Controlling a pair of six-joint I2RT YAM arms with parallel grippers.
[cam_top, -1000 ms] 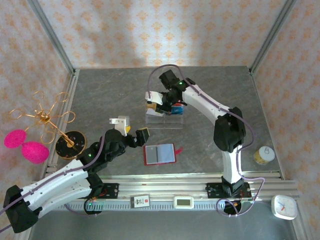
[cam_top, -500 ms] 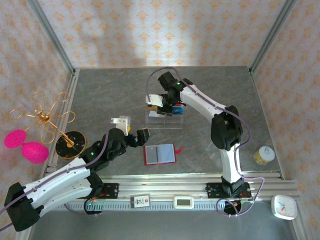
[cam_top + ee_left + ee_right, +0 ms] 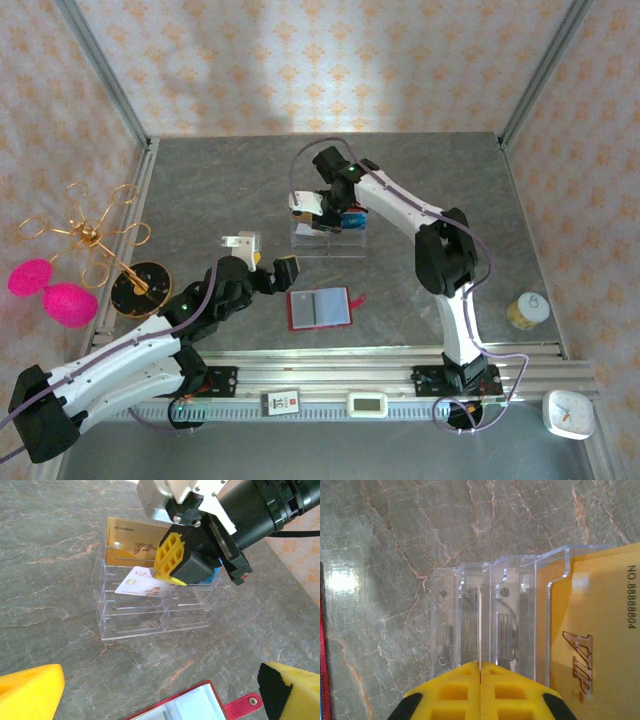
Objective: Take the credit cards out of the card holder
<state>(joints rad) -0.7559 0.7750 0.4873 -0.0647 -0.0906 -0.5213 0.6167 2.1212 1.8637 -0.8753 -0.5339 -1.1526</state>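
We see the open red card holder [image 3: 318,308] flat on the bench [image 3: 200,190], long axis 9-to-3, at about 4 o'clock from the nearer left jaws, spread wide and empty, while the right jaws, pressed shut, hover over the clear stand [image 3: 330,240] at its 12 o'clock.

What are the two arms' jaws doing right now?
Left gripper: jaws wide open, holding nothing.
Right gripper: jaws closed tight, at the clear stand.

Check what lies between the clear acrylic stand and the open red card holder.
Nothing: a bare strip of grey marbled table separates the stand from the card holder, as the left wrist view shows.
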